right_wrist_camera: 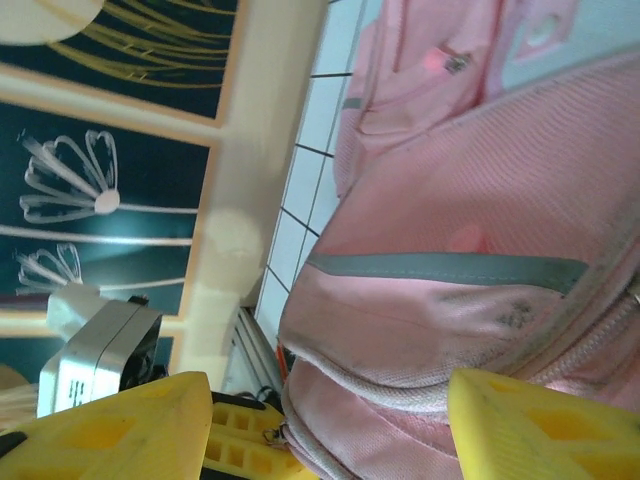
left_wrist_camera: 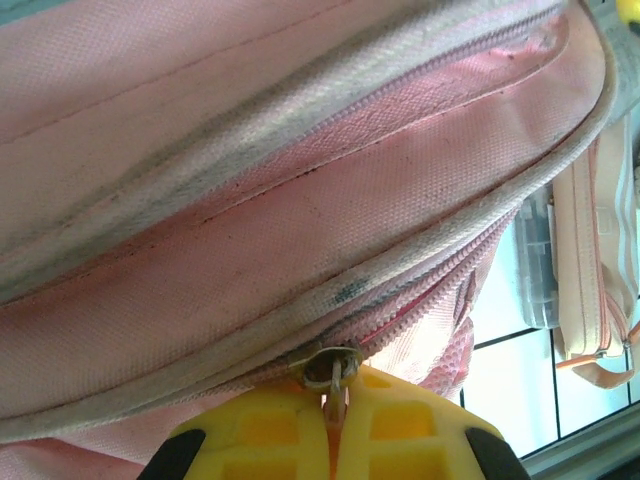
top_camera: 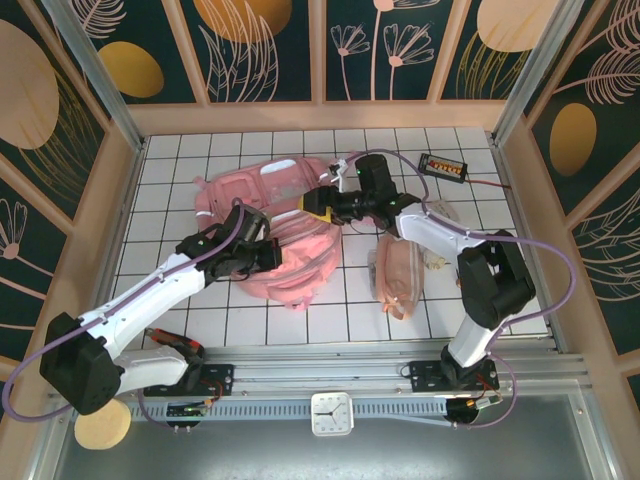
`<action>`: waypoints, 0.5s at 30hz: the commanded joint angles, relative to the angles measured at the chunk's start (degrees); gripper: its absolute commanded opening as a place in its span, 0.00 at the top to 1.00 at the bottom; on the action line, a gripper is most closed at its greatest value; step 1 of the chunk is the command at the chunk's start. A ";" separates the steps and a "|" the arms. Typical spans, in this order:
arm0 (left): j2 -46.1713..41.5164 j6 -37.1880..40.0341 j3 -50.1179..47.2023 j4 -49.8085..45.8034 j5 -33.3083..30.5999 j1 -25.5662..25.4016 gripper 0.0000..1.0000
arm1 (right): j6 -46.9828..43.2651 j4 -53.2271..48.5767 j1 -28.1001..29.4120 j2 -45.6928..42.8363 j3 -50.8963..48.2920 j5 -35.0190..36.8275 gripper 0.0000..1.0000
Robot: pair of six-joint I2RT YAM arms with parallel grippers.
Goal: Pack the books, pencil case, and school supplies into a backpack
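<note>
Backpack [top_camera: 295,268], pink and slumped, lies near the middle of the white tiled worktop [top_camera: 180,165], with both arms reaching onto it from opposite sides. The left pincer [top_camera: 266,255] sits at the bag's left flank, touching the fabric. From the left wrist, that pincer [left_wrist_camera: 335,405] has its yellow fingers pressed together on a small metal zipper pull [left_wrist_camera: 333,370], which hangs off the zip running along a grey-trimmed seam of the backpack [left_wrist_camera: 300,200], directly in front of the fingertips. The right pincer [top_camera: 319,212] rests at the bag's upper right edge. From the right wrist, this pincer [right_wrist_camera: 330,440] is spread wide, one yellow finger [right_wrist_camera: 130,430] low at the left and the other low at the right, and the backpack [right_wrist_camera: 450,200] bulges just ahead of the gap, its grey reflective strip crossing the view above the fingers; whether the fingertips touch the fabric I cannot tell. A pale-pink pencil case [top_camera: 400,272] lies on the worktop just to the right of the bag, below the right forearm. A small black device [top_camera: 443,165] with orange dots sits near the far right corner, well apart from the bag.
</note>
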 commanded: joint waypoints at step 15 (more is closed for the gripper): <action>-2.44 0.64 2.11 0.89 0.61 0.24 1.00 | 14.32 -9.51 3.88 -6.72 -4.47 10.88 0.34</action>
